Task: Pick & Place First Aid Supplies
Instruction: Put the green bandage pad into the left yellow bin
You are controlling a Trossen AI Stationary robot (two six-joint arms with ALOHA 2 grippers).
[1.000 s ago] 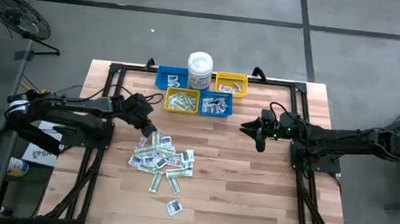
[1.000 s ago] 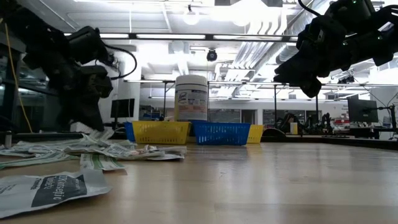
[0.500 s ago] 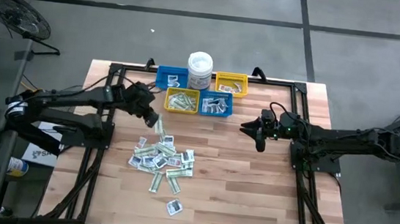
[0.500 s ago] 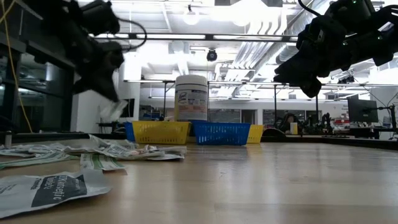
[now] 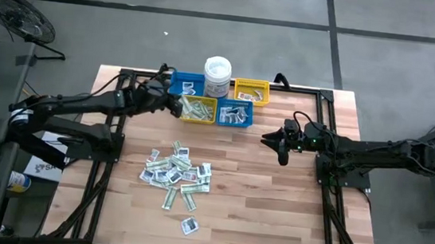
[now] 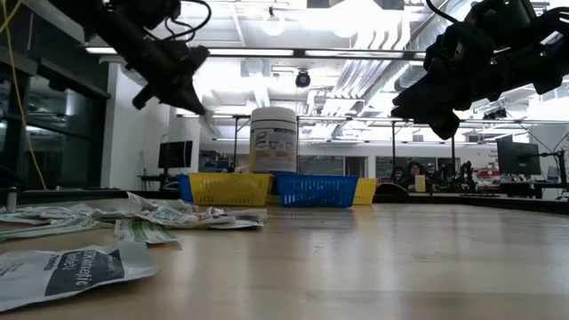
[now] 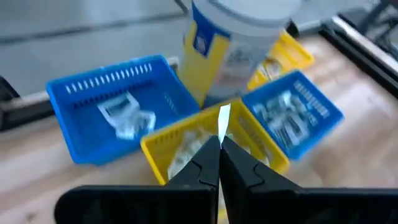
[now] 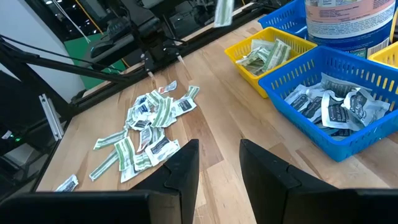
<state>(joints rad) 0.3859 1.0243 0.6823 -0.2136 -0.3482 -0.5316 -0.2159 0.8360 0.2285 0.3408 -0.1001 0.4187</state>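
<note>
A green-and-white strip (image 7: 224, 119) is being pinched by the left pincer (image 5: 177, 107) above the yellow bin (image 5: 198, 110), the white tub (image 5: 216, 75) standing at 12 o'clock. The right pincer (image 5: 280, 148), partly parted and empty, is being held at 3 o'clock.

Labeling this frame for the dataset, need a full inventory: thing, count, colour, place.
packet pile: dozens, white squares and green-and-white strips, table middle, left of centre
stray packet: one, white with dark print, near front edge
held packet: one, pale strip, in left gripper above the front yellow bin
yellow bins: two; front left holds strips, back right holds packets
blue bins: two; back left, front right holds white packets
tub: one, white, lidded, between the back bins
table: one, wood
left gripper: shut on held packet, over the bins
right gripper: open, empty, waits above table's right half
</note>
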